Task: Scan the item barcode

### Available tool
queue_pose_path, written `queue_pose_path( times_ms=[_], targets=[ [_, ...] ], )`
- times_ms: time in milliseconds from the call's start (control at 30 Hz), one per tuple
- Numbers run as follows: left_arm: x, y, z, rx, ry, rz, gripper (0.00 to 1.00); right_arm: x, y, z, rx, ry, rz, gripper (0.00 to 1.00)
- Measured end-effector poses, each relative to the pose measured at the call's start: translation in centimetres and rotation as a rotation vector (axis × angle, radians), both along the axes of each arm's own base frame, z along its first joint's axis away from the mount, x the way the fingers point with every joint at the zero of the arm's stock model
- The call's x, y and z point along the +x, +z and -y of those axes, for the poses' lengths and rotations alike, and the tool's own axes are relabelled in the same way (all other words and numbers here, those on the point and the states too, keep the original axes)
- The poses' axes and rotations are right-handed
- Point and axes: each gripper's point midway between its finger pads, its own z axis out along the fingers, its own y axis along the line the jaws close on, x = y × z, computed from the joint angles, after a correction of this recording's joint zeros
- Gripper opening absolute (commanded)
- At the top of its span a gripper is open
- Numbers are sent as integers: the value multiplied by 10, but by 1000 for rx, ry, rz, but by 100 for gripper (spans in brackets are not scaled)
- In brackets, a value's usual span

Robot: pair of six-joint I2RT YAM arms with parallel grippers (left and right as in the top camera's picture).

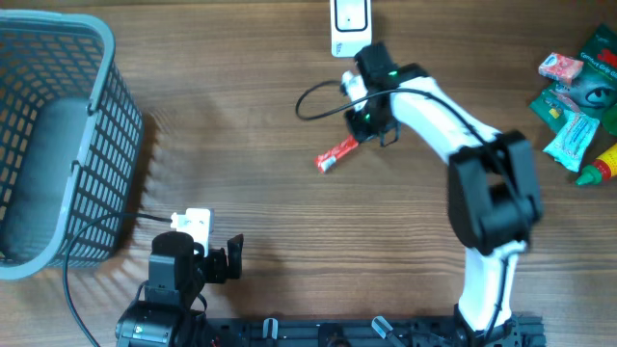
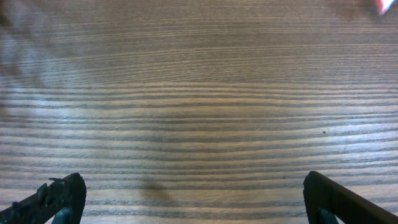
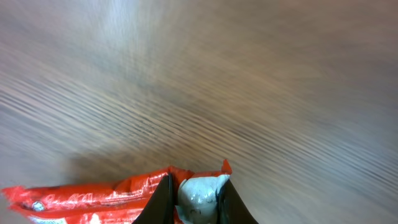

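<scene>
A slim red snack packet (image 1: 337, 152) with white print is held up off the wooden table, just below the white barcode scanner (image 1: 349, 24) at the top edge. My right gripper (image 1: 371, 128) is shut on the packet's right end; in the right wrist view the two black fingers (image 3: 160, 200) pinch the packet (image 3: 81, 199) where its silvery inner side folds up. My left gripper (image 1: 217, 258) rests near the front edge with its jaws wide apart; its fingertips (image 2: 65, 194) have only bare table between them.
A grey wire basket (image 1: 58, 135) fills the left side. A pile of packaged items (image 1: 578, 96) lies at the right edge. A black cable (image 1: 318, 96) loops beside the right wrist. A small white block (image 1: 196, 222) sits by the left arm.
</scene>
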Motion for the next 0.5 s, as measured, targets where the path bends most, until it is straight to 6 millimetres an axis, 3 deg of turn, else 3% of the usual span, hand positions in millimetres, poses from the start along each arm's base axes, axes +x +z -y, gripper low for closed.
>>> queue_pose_path(
  times_ms=[100, 133, 167, 233, 300, 400, 500],
  targets=[
    [0, 0, 0, 0, 0, 0, 100, 9, 69, 12, 62, -108, 130, 5],
    [0, 0, 0, 0, 0, 0, 100, 8, 111, 19, 102, -154, 211, 5],
    [0, 0, 0, 0, 0, 0, 100, 6, 136, 24, 126, -177, 261, 5],
    [0, 0, 0, 0, 0, 0, 100, -9, 193, 33, 185, -223, 367, 5],
    [0, 0, 0, 0, 0, 0, 100, -30, 230, 40, 230, -258, 422, 5],
    [0, 0, 0, 0, 0, 0, 100, -63, 253, 49, 279, -334, 420, 5],
    [0, 0, 0, 0, 0, 0, 100, -86, 252, 56, 314, -434, 363, 5]
  ],
)
